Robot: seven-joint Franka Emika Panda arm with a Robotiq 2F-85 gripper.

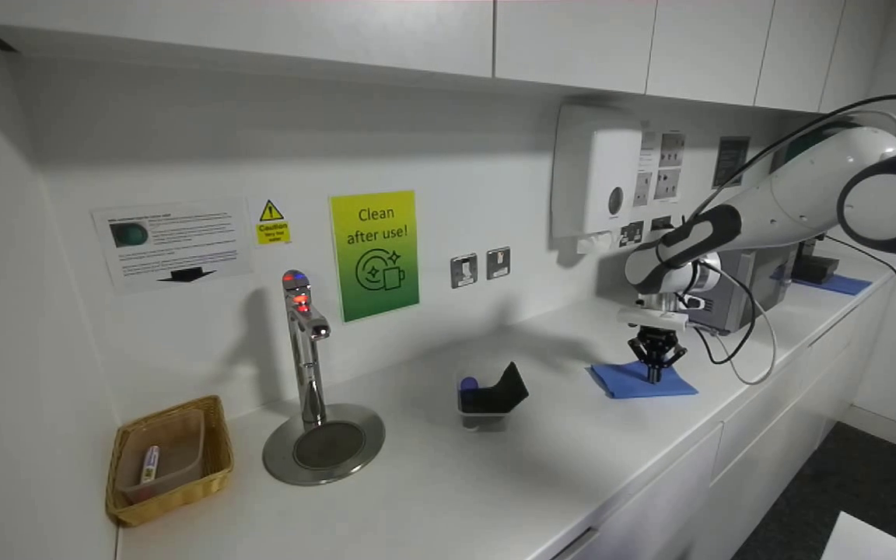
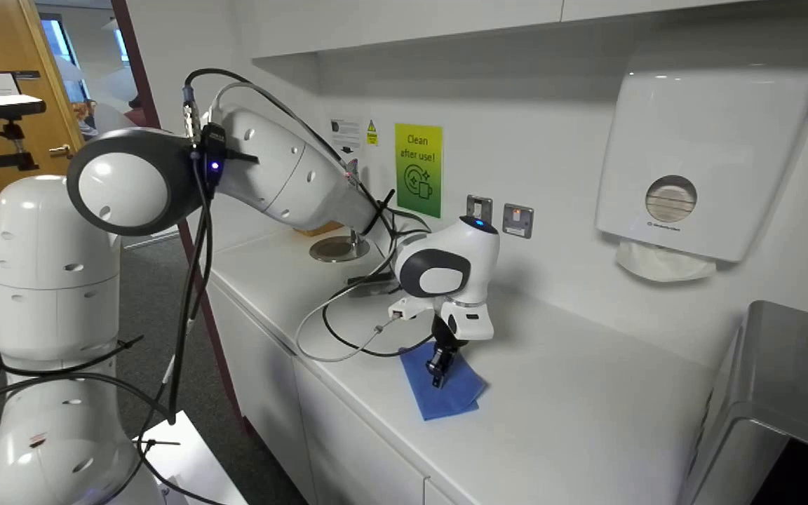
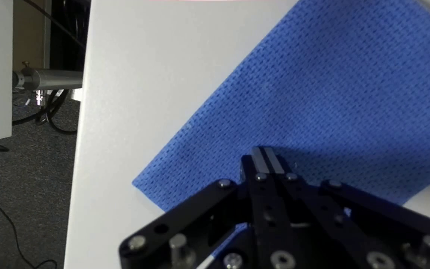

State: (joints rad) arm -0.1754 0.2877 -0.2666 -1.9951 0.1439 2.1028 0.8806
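Because the hand (image 3: 263,150) stands with its fingers (image 3: 259,161) together at the folded blue cloth (image 3: 312,112), I worry pressing down with sideways drift could ruck it across the table (image 3: 133,93).

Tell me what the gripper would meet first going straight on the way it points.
The blue cloth, with the white counter under it. The fingers point down at the cloth, very close; whether they touch it is hard to judge.

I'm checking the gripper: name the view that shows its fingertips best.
The wrist view: both fingertips show close up, side by side, with the blue cloth behind. Both exterior views show them small, dark and hard to tell apart.
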